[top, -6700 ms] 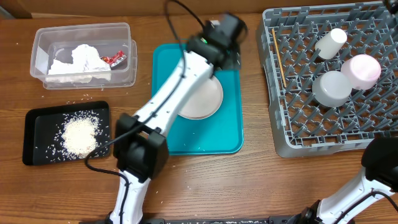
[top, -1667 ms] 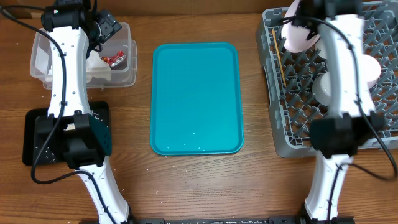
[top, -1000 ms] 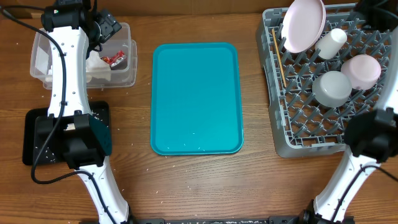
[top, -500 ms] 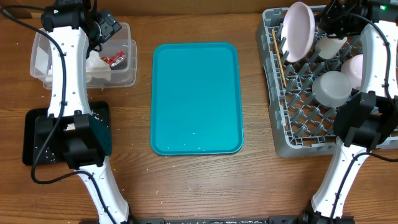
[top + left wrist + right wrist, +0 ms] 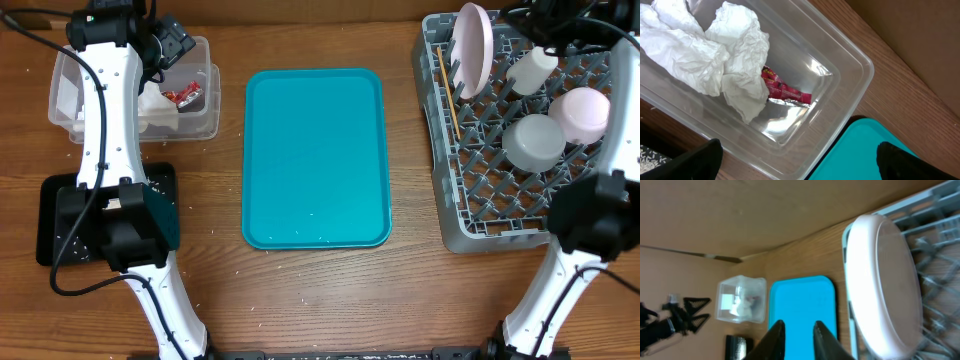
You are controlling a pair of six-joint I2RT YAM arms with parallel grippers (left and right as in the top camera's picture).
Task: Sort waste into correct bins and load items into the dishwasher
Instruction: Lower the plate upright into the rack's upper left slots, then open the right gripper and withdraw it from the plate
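A pale pink round plate [image 5: 472, 45] [image 5: 885, 280] stands on edge in the back left corner of the grey dish rack [image 5: 460, 225]. My right gripper [image 5: 545, 20] [image 5: 799, 340] hovers just beside it, jaws slightly open with nothing between them. A white cup [image 5: 530, 68], two bowls [image 5: 535, 140] [image 5: 583, 112] and chopsticks [image 5: 448, 90] also sit in the rack. My left gripper [image 5: 170, 45] [image 5: 802, 167] hangs wide open over the clear tub [image 5: 205, 110] [image 5: 850, 75], which holds the crumpled napkin [image 5: 715, 60] and the red sauce packet [image 5: 785, 92].
A bare teal tray [image 5: 315, 160] lies in the middle of the table. The black tray [image 5: 60, 215] sits front left, mostly behind the left arm's base. Rice grains [image 5: 160, 170] are scattered on the wood around it.
The plate has gone from lying on the teal tray to standing on edge in the rack. The right gripper has let it go, parted its jaws and drawn slightly away. The left arm has moved from over the tray to over the clear tub.
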